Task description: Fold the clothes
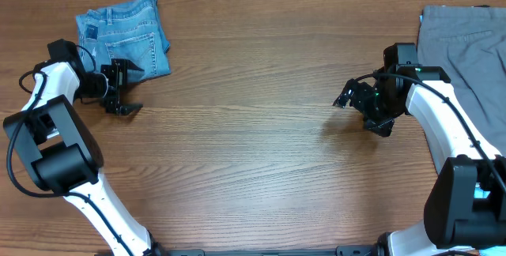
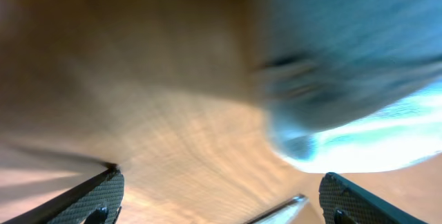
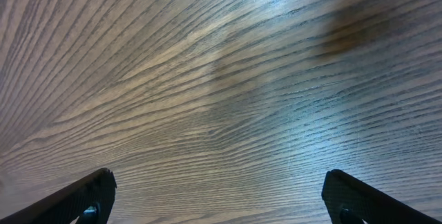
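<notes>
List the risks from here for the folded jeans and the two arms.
The open left gripper sits right beside the folded jeans; a sideways swing might snag an edge and undo the fold.
The grey garment runs off the overhead view's edge; the right gripper may grab it poorly.

Faded light blue denim jeans (image 1: 124, 36) lying flat, folded into a compact, roughly square bundle at the far-left part of the wooden surface (image 1: 253, 129), stitched seams facing up, edges slightly rumpled.
</notes>
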### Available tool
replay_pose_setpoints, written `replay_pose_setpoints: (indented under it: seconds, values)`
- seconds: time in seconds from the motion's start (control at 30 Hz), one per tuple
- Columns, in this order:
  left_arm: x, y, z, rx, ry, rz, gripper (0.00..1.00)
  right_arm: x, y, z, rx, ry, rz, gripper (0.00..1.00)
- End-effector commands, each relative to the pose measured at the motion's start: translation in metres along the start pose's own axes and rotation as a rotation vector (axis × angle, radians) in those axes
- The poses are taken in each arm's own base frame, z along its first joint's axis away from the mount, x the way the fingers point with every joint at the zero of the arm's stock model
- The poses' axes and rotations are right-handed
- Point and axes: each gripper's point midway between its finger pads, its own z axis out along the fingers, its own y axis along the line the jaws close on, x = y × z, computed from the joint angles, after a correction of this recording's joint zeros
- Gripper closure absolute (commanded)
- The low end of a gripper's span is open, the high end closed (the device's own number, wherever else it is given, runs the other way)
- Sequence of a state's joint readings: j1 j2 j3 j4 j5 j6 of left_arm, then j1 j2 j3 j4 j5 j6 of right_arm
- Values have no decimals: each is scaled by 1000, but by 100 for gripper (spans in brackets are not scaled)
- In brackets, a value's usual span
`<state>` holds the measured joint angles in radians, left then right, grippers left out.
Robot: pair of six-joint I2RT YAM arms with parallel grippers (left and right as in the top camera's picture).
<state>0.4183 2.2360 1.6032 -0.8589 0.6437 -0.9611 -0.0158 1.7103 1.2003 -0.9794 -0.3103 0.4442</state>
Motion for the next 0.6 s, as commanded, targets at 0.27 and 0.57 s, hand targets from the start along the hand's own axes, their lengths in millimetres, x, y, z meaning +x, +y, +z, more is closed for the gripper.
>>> replay_pose_setpoints:
  seconds: [0.27,0.57]
  values:
    - [31,-22,-72,-113,-360,457,96,-6,7,1,-23,-29,-24,0]
    - [104,-143,-42,93,-572,1077,96,-9,8,1,-30,-39,-28,0]
